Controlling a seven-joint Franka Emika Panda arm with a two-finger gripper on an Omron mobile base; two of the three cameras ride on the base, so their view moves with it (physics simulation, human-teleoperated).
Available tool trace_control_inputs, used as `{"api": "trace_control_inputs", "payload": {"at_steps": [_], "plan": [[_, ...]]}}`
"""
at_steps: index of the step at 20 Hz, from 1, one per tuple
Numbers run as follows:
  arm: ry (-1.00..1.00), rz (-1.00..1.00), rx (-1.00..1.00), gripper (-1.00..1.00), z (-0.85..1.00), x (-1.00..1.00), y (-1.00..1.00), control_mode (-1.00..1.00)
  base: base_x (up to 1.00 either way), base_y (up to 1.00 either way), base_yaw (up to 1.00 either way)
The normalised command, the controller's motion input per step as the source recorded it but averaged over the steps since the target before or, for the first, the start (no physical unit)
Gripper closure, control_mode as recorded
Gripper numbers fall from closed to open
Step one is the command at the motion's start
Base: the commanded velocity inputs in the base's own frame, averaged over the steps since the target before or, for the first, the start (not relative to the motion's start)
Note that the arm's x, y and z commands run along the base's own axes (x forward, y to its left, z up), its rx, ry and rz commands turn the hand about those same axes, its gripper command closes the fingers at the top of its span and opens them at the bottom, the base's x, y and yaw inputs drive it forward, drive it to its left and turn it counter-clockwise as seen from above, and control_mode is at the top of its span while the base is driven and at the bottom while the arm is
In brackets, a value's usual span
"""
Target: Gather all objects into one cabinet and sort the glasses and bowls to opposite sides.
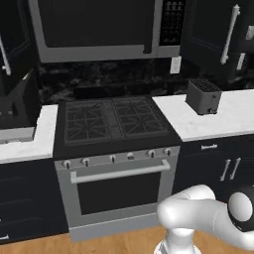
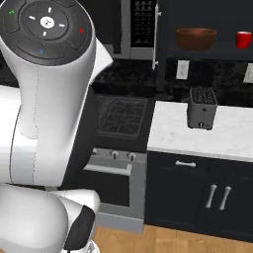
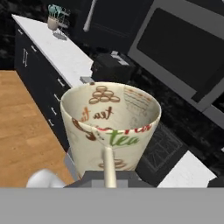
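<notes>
At the centre of the hand view sat the cream mug [image 3: 109, 127], the jaws nearly shut on its handle. Upper right of the right base view, the wooden bowl [image 2: 196, 38] and red mug [image 2: 243, 39] stood on the cabinet shelf [image 2: 207, 51]. Carrying was under way; next, placing it beside the red one.

Home kitchen: gas stove [image 1: 113, 119] with oven [image 1: 119, 191], microwave [image 1: 101, 30] above, toaster [image 1: 204, 96] on white counter [image 1: 233, 116], black cabinets, wood floor.
</notes>
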Motion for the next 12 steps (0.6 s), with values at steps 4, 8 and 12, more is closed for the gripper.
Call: {"api": "trace_control_inputs", "payload": {"at_steps": [4, 8, 12], "plan": [[0.0, 0.0, 0.0, 1.0, 0.0, 0.0, 0.0, 1.0, 0.18, -1.0, 0.0], [0.0, 0.0, 0.0, 1.0, 0.0, 0.0, 0.0, 1.0, 0.17, -1.0, 0.0], [0.0, 0.0, 0.0, 1.0, 0.0, 0.0, 0.0, 1.0, 0.03, -1.0, 0.0]]}}
